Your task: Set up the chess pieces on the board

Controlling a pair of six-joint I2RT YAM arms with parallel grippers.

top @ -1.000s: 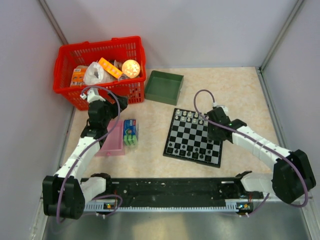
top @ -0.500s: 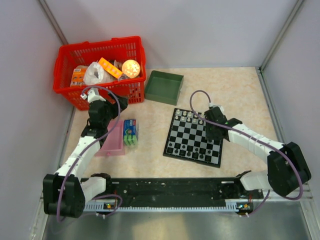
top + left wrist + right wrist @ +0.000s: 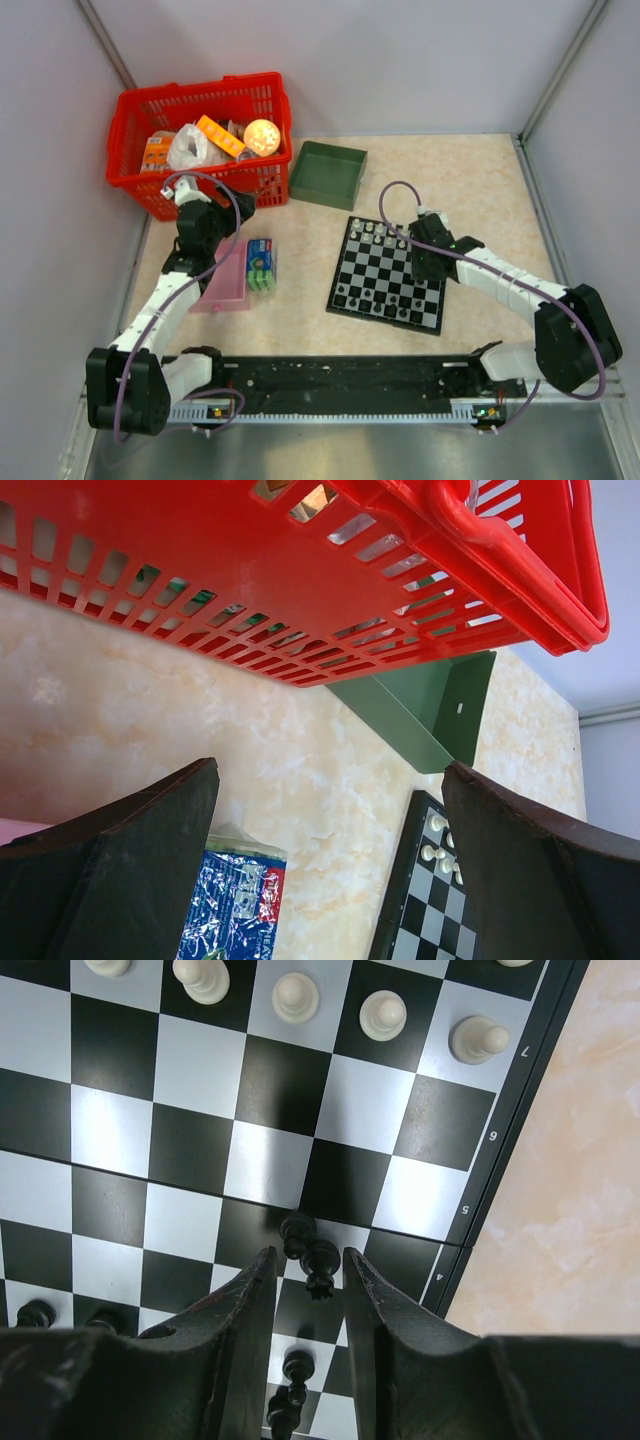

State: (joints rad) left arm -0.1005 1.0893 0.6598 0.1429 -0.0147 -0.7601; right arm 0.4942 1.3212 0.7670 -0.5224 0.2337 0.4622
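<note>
The right gripper (image 3: 309, 1278) is nearer. Its narrowed jaws flank a black chess piece (image 3: 321, 1261) on the board (image 3: 268, 1165), right side; whether it is grasped cannot be told. The left gripper (image 3: 330, 780) is released wide, by the basket (image 3: 300, 590).

Left arm (image 3: 160, 300) stretched away from near-left base, forearm angled slightly right; left gripper (image 3: 330, 770) at its far end, nearly level and raised, jaws spread fully wide; right arm (image 3: 510, 285) rising from near-right base, elbow out at right, forearm running left and away; right gripper (image 3: 308, 1255) pointed down, jaws narrow with small gap between; whether they grip anything unclear.
</note>
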